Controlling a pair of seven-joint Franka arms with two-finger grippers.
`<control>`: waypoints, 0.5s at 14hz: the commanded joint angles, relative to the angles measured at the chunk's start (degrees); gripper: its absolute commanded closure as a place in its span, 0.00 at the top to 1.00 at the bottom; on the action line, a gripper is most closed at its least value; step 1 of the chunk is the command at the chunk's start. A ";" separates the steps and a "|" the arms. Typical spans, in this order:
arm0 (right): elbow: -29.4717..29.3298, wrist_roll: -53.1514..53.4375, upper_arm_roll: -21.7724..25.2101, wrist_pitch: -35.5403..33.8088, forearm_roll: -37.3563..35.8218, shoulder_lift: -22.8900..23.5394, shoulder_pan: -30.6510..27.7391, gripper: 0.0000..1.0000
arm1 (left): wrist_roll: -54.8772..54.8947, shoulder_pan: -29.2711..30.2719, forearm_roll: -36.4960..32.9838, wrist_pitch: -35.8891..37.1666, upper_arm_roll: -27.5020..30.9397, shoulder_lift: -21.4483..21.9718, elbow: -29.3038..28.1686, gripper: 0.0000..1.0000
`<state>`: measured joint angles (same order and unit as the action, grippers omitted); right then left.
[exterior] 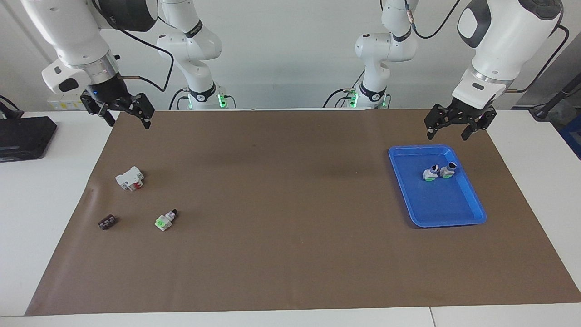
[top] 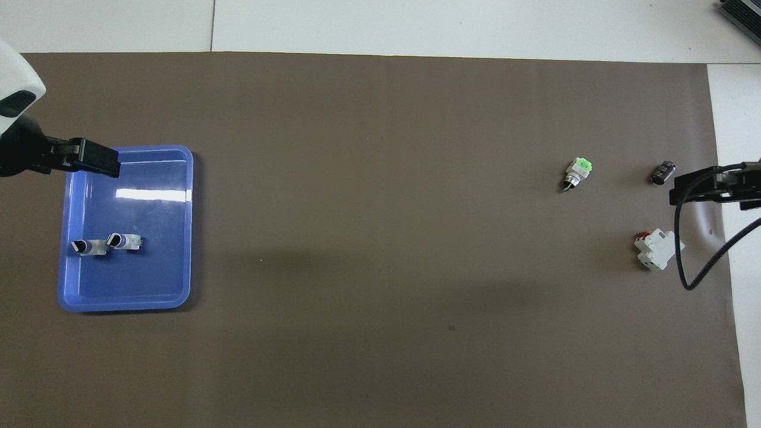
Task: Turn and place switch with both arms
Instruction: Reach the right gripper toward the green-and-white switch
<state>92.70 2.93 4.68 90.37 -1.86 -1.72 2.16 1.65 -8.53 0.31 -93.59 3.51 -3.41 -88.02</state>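
Two switches (exterior: 438,171) in blue tray (exterior: 472,200), third switch (exterior: 165,220) on mat (exterior: 290,254).

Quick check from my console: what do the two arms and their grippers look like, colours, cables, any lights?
Both arms are glossy white with dark joint bands. The left gripper and right gripper are black two-finger units on silver-ringed white wrists. A black cable loops along each arm. The bases glow green.
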 commanded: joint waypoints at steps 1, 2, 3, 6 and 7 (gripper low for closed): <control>-0.59 0.85 0.24 -0.02 0.55 0.14 0.39 1.00 | -0.51 -0.09 -0.05 0.16 0.27 1.47 -1.54 1.00; -0.50 0.85 0.24 0.07 0.72 0.14 0.39 1.00 | -0.51 -0.09 0.04 0.16 0.27 1.47 -1.54 1.00; -0.50 0.93 0.24 0.07 0.81 0.14 0.30 1.00 | -0.51 -0.09 -0.05 0.16 0.35 1.47 -1.54 1.00; 0.11 1.11 0.24 0.51 0.81 -0.13 0.30 1.00 | -0.51 -0.09 -0.05 0.16 0.27 1.47 -1.54 1.00; 1.07 1.02 0.24 2.34 0.81 -0.30 -0.22 1.00 | -0.51 -0.09 0.04 0.16 0.35 1.47 -1.54 1.00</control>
<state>92.74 3.01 4.69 90.61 -1.82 -1.72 2.20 1.65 -8.53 0.31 -93.59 3.52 -3.41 -88.02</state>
